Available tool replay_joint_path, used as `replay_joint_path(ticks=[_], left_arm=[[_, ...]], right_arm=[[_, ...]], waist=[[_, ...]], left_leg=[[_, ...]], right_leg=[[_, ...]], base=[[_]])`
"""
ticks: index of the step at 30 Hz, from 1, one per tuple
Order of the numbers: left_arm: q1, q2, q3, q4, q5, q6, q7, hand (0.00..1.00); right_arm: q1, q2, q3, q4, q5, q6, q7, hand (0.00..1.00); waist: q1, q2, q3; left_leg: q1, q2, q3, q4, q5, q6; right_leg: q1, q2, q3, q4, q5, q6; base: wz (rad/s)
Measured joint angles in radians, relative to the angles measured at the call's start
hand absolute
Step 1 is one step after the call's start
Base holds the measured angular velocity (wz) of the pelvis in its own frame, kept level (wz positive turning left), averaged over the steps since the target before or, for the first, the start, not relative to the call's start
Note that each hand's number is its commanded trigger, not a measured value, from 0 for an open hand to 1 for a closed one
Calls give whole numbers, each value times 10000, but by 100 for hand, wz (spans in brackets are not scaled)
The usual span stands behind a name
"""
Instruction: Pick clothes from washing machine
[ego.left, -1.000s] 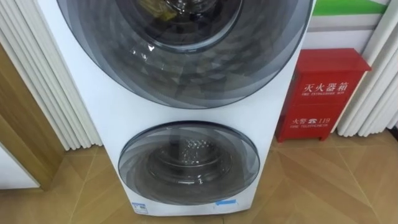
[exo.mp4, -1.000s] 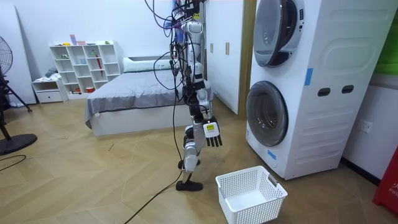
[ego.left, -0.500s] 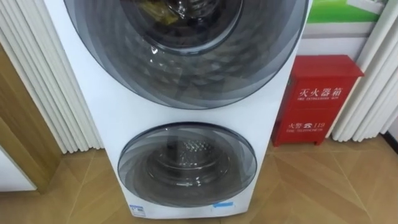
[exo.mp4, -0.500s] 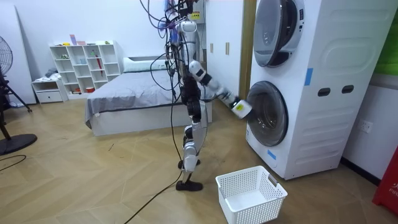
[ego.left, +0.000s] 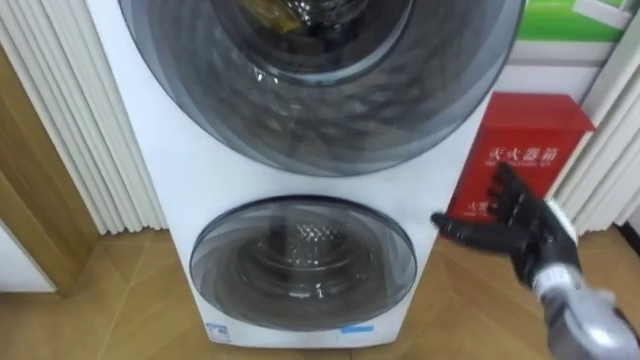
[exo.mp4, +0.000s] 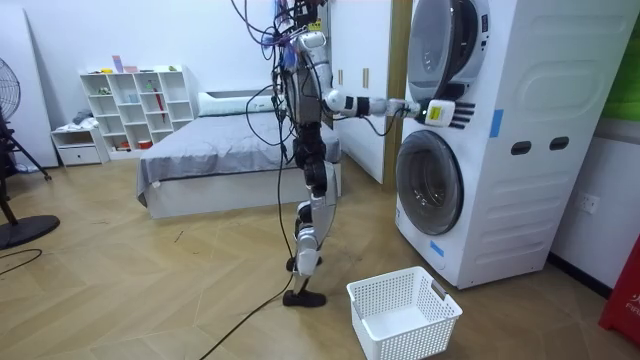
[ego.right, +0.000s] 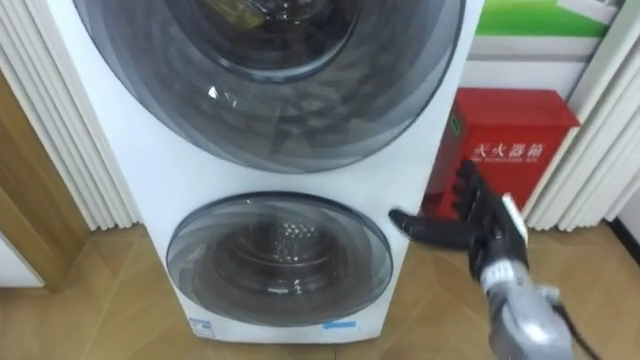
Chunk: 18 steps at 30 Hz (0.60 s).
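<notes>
A tall white machine (ego.left: 190, 180) with a smooth, glossy front is seen, carrying two round doors of dark tinted glass, one above the other, the upper ajar and the lower shut. Behind the lower door (ego.left: 300, 290) a perforated metal drum is visible. Behind the glass of the upper door (ego.left: 320, 120), at the view's top edge, a crumpled yellowish patch is made out, taken to be the clothes (ego.left: 268, 12). A boxy red cabinet (ego.left: 530, 125) is set against the wall just right of the machine, and white ribbed panels (ego.left: 70, 120) flank both.

The floor (ego.left: 110, 300) is laid in herringbone wood. In the room view the robot is seen standing upright before the machine, with a white lattice basket (exo.mp4: 405, 312) on the floor near its feet and a grey bed (exo.mp4: 210, 150) behind it.

The right hand (ego.left: 515, 225) is held out with fingers spread wide and nothing in it. Its thumb is pointed at the machine's right edge, level with the gap between the doors; contact cannot be told.
</notes>
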Motion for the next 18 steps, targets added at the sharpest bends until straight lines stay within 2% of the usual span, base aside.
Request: replay_joint_path(ticks=[2, 4, 7, 9, 10, 11, 12, 13, 14, 15, 16, 17, 18], left_arm=[[41, 33, -14, -174, 194, 61, -49, 0], [65, 84, -11, -210, 193, 66, -112, 0], [140, 126, -1, -328, 196, 79, -113, 0], [131, 135, -9, -329, 208, 146, -115, 0], [134, 135, -18, -334, 326, 265, -115, 0], [131, 144, -96, -359, 457, 341, -111, 0], [110, 157, -134, -399, 531, 372, -116, 0], [235, 252, -71, -530, 635, 375, -108, 0], [355, 234, 137, -469, 847, 433, -110, 0], [365, 225, 132, -446, 1007, 504, -116, 0], [346, 191, 82, -391, 1237, 669, -169, 0], [295, 178, 50, -407, 1298, 775, -185, 0], [292, 179, 17, -448, 1313, 823, -182, 0]], right_arm=[[-495, -176, 2, -1, 28, 2, -119, 0], [-719, -191, -11, -16, 40, 10, -240, 0], [-729, -420, -9, -142, 184, 137, -367, 0], [-730, -431, -9, -584, 319, 145, -467, 0], [-737, -435, -8, -839, 322, 145, -474, 0], [-750, -448, -6, -1063, 327, 145, -485, 0], [-768, -430, 20, -1161, 324, 194, -495, 0], [-811, -391, 124, -1341, 330, 343, -524, 0], [-799, -433, 146, -1768, 329, 387, -549, 0], [-798, -467, 138, -1958, 340, 406, -639, 0], [-811, -555, 134, -2108, 258, 405, -921, 0], [-872, -608, 62, -2124, 135, 405, -1106, 0], [-918, -621, 42, -2124, 86, 407, -1140, 0]], waist=[[38, -69, -13], [79, -143, -26], [212, -222, -25], [221, -215, -22], [240, -194, -17], [257, -108, 21], [286, 16, 85], [312, -42, 82], [249, -140, 34], [95, -115, 54], [-14, -102, 36], [-46, -113, 39], [-44, -106, 40]], left_leg=[[4, 0, -181, -128, 1, -1], [37, 0, -242, -138, 1, -1], [52, -1, -250, -175, 0, -1], [50, 13, -355, -198, 2, 1], [142, 58, -586, -213, 16, 16], [294, 227, -1180, -230, 35, 32], [347, 376, -1579, -227, 34, 30], [285, 542, -2342, -217, 15, -2], [70, 671, -2408, -210, -77, -213], [-12, 690, -2227, -210, -104, -317], [-17, 717, -1703, -217, -125, -348], [-57, 695, -1312, -298, -75, -387], [-115, 688, -1130, -370, -52, -384]], right_leg=[[31, 31, -49, 0, 1, 1], [25, 36, -60, 11, 2, 2], [43, 33, -107, 18, 12, 17], [-1, 30, -289, 158, 11, 18], [-152, 35, -428, 479, 1, 33], [-471, 61, -547, 1300, -89, 121], [-682, 139, -448, 1481, -292, 152], [-1206, 528, 265, 532, -230, -65], [-1577, 627, 59, 238, 874, -547], [-1580, 673, -12, 219, 972, -548], [-1527, 672, -58, 224, 978, -561], [-1426, 658, 22, 224, 978, -560], [-1389, 665, 33, 219, 974, -554]], base=[[18], [12], [1], [0], [-5], [-14], [-41], [-53], [-36], [-8], [16], [11], [13]])
